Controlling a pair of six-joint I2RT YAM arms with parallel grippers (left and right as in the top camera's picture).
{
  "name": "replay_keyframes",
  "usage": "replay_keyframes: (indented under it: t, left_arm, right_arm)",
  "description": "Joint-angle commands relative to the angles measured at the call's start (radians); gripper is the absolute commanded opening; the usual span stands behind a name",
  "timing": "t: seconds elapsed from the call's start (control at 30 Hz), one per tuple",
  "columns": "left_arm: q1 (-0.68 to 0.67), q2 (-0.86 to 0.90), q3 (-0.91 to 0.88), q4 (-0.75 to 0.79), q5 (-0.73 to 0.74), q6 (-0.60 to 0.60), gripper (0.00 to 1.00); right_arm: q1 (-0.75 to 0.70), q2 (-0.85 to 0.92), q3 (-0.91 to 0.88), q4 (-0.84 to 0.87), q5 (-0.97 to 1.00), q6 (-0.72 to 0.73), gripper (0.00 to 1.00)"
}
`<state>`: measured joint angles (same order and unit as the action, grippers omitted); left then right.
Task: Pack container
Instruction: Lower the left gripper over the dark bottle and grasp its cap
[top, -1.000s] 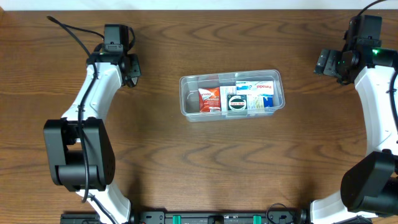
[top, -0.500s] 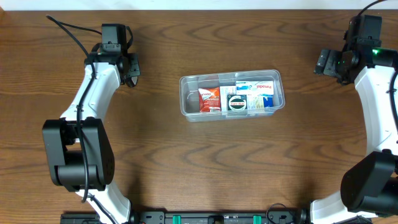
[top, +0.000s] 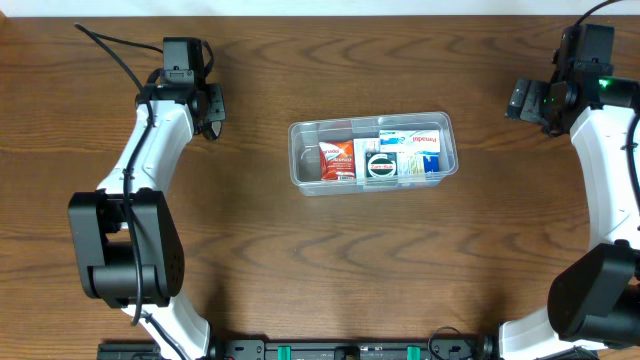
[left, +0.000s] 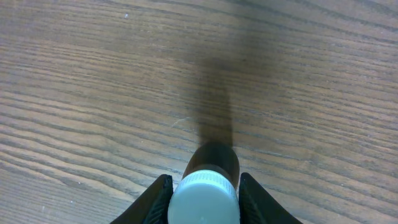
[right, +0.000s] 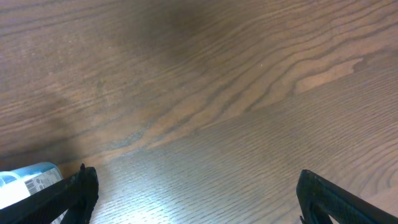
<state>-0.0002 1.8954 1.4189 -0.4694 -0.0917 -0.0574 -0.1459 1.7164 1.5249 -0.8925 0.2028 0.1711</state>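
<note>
Wood table (top: 250, 250), clear container (top: 370, 117) with perhaps 4 boxes (top: 338, 160), left hand (left: 203, 186) grasping capped bottle (left: 203, 199), right hand (right: 196, 186) released.

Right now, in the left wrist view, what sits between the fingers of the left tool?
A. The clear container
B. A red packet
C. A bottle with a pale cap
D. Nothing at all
C: the left wrist view shows a bottle with a pale cap flanked closely by both fingers of the left tool, while the container sits well apart from that arm in the overhead view.
</note>
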Motion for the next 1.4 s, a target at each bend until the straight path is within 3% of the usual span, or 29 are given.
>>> replay_keyframes:
  t: [0.0,0.1,0.13,0.17,0.27,0.93,1.2,1.37]
  left_arm:
    - [0.004,0.011,-0.001,0.0,0.003,0.005,0.34]
    - [0.004,0.011,-0.001,0.0,0.003,0.005,0.34]
    - [0.004,0.011,-0.002,0.0,0.003,0.005,0.41]
    - [0.004,0.011,-0.002,0.0,0.003,0.005,0.57]
    - [0.004,0.013,-0.002,0.0,0.003,0.005,0.62]
    - [0.004,0.033,-0.01,0.0,0.003,0.004,0.62]
    - [0.004,0.033,-0.01,0.0,0.003,0.005,0.41]
    - [0.004,0.033,-0.01,0.0,0.003,0.005,0.34]
  right_arm:
    - [-0.003,-0.013,0.011,0.002,0.01,-0.012,0.99]
    - [-0.003,-0.013,0.011,0.002,0.01,-0.011,0.99]
    - [-0.003,-0.013,0.011,0.002,0.01,-0.012,0.99]
    - [-0.003,-0.013,0.011,0.002,0.01,-0.012,0.99]
    - [-0.003,-0.013,0.011,0.002,0.01,-0.012,0.99]
    - [-0.003,-0.013,0.011,0.002,0.01,-0.012,0.99]
    - [-0.003,-0.013,0.011,0.002,0.01,-0.012,0.99]
    - [-0.003,-0.013,0.011,0.002,0.01,-0.012,0.99]
